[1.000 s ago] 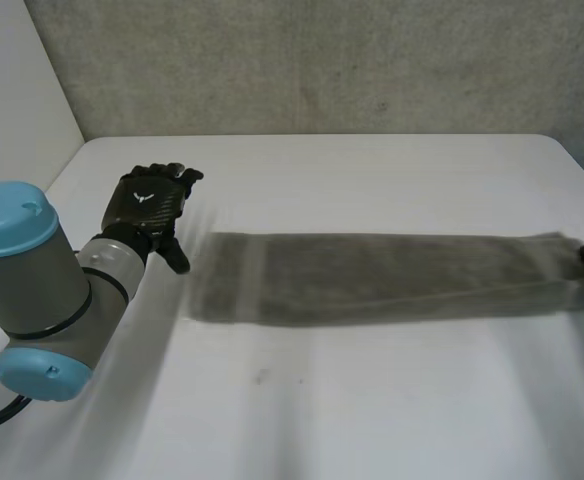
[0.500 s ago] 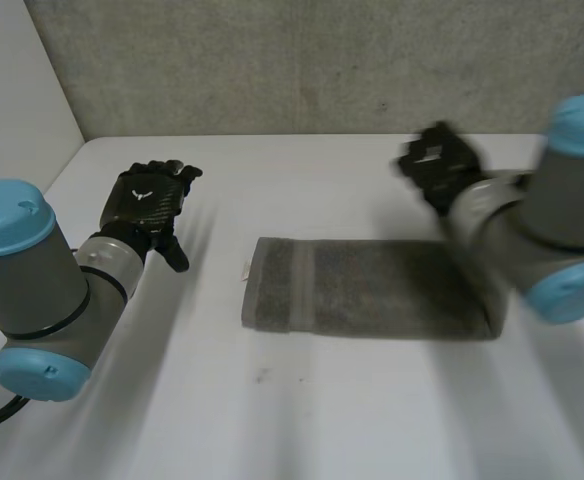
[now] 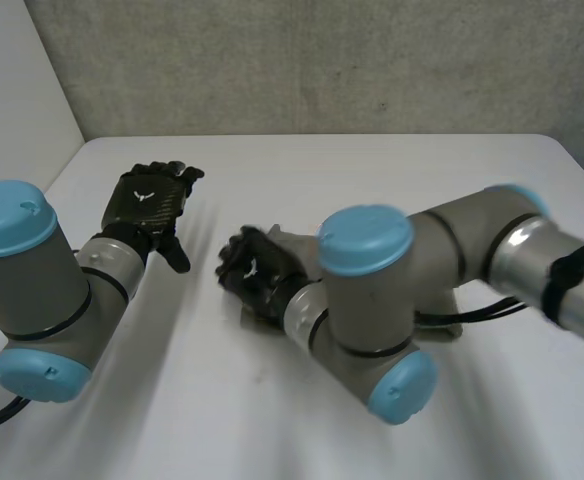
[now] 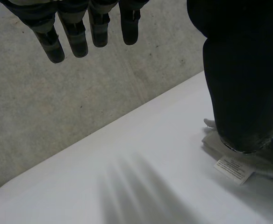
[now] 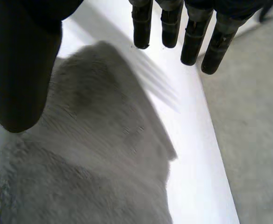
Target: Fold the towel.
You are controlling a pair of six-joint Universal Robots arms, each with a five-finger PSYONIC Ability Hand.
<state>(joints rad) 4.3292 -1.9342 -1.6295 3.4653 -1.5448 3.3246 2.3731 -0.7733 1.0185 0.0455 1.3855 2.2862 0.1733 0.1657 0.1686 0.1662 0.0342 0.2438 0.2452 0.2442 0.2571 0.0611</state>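
Note:
The grey towel [image 3: 288,241] lies folded on the white table [image 3: 392,170], mostly hidden under my right arm. My right hand [image 3: 256,274] hovers over the towel's left end. In the right wrist view its fingers [image 5: 192,37] are straight and apart from the thumb, open, with the towel [image 5: 104,158] under the palm. My left hand [image 3: 152,203] is open above bare table, left of the towel and apart from it. In the left wrist view the towel's end [image 4: 210,139] with a white label [image 4: 233,169] lies beside the left thumb [image 4: 241,79].
A grey wall [image 3: 322,60] stands behind the table's far edge. The table's left edge runs close to my left arm [image 3: 42,290]. My right arm [image 3: 392,300] crosses the middle of the table.
The towel was stretched long, then lay folded to half its length. My right arm has swung left across it, and the right hand has opened over its left end. The left hand has stayed put.

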